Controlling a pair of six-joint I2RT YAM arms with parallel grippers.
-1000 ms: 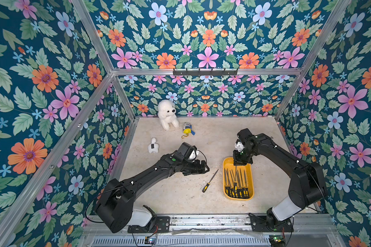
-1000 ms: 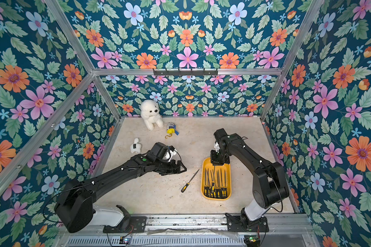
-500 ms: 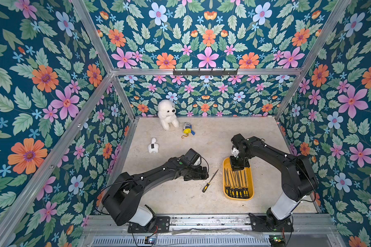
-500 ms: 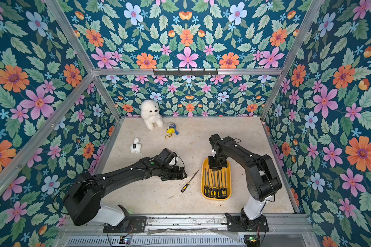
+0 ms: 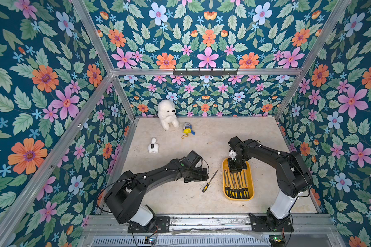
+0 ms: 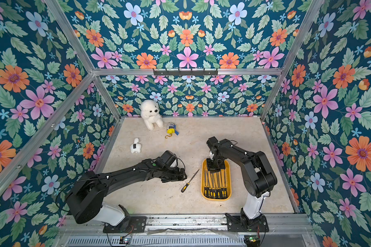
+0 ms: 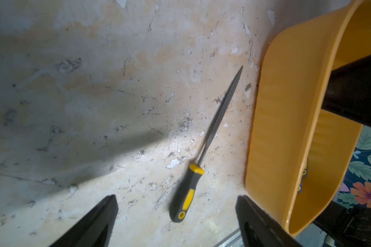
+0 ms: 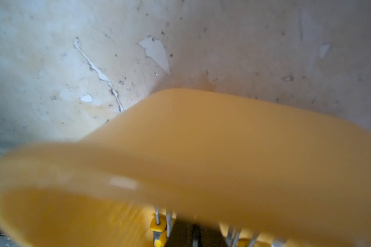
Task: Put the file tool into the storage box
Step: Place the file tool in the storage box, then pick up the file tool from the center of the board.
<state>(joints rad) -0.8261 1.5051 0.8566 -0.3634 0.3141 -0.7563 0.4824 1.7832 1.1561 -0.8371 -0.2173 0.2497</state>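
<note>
Just beyond left end effector [image 7: 176, 197]: file tool [image 7: 220, 115].

The light in here is bright and even from overhead. In both top views the flowered walls [image 5: 41, 85] come out crisp and saturated, and the arms [image 5: 159, 173] throw only faint, soft shadows on the bench [image 5: 201, 139].

In the left wrist view a broad dark shadow lies across the lower left of the bench. It ends in a bright patch beside the file [image 7: 221, 111], which is sharp. The upper left goes dim and bluish.

In the right wrist view the storage box [image 8: 201, 139] fills the lower half, badly out of focus. A small white glare spot sits on its rim, lower left of centre. The bench behind it is only slightly soft.
</note>
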